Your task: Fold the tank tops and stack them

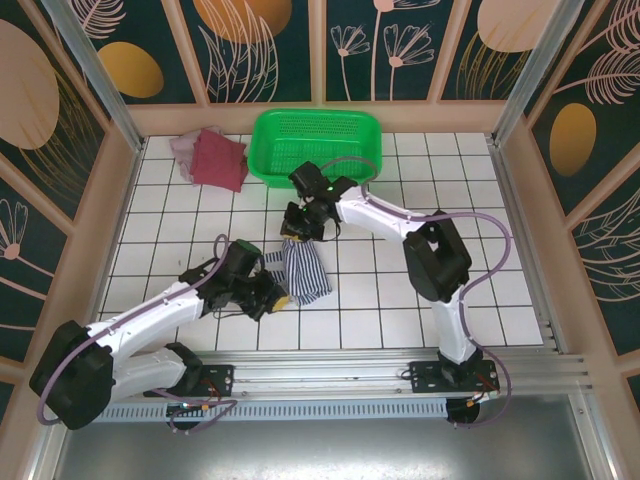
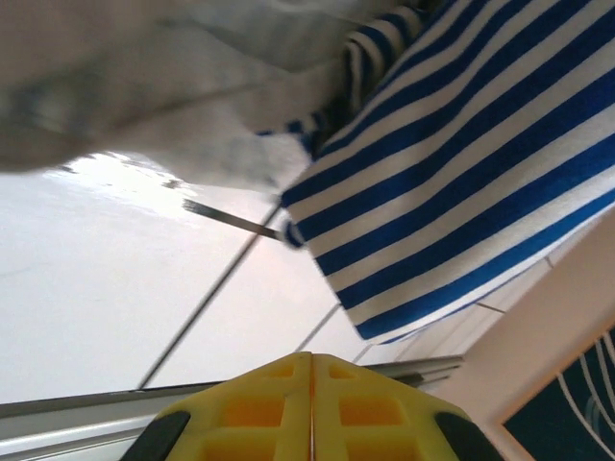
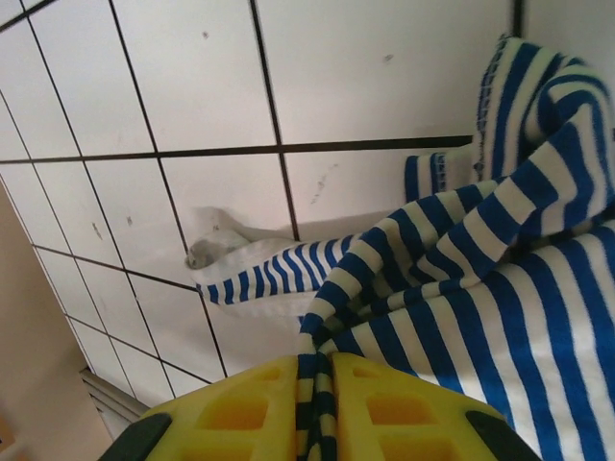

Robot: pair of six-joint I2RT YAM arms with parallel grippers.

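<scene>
The navy-and-white striped tank top [image 1: 305, 270] lies bunched on the white tiled table [image 1: 460, 200], mid-table. My right gripper [image 1: 297, 232] is at its far end, and in the right wrist view this gripper [image 3: 315, 363] is shut on a fold of the striped top [image 3: 480, 288]. My left gripper [image 1: 278, 296] is at the cloth's near left edge. In the left wrist view its yellow jaws [image 2: 312, 360] are pressed together with nothing between them, and the striped top [image 2: 452, 163] hangs just beyond. The maroon top [image 1: 222, 160] lies on the pink top [image 1: 185, 147] at the back left.
A green plastic basket [image 1: 318, 145] stands at the back centre, just behind my right arm. Wooden walls enclose the table on three sides. A metal rail [image 1: 330, 375] runs along the near edge.
</scene>
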